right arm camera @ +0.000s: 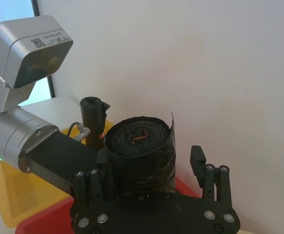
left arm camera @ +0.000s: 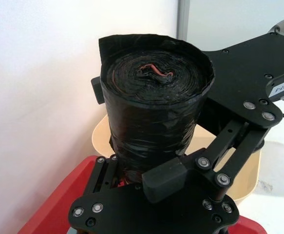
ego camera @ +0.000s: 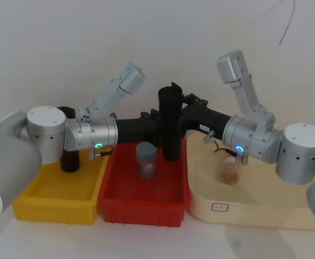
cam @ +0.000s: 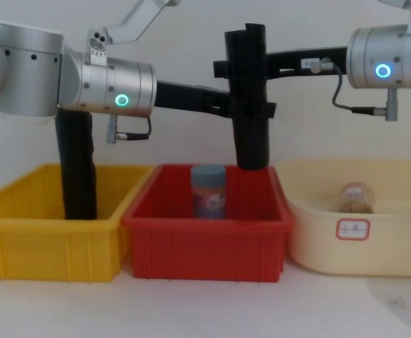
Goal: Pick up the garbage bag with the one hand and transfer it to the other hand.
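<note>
2 hands (cam: 244,109) (cam: 235,67) flank upright garbage bag (cam: 248,98)

Three bins stand in a row: the left bin (cam: 22,239) at 9 o'clock, the middle bin (cam: 205,243) at centre, the right tub (cam: 374,246) at 3 o'clock. The garbage bag (cam: 249,98) hangs upright above the middle bin's back right corner, toward 1 o'clock of the jar (cam: 209,191) inside it. A second roll (cam: 77,169) stands in the left bin; another jar (cam: 354,197) sits in the tub.
</note>
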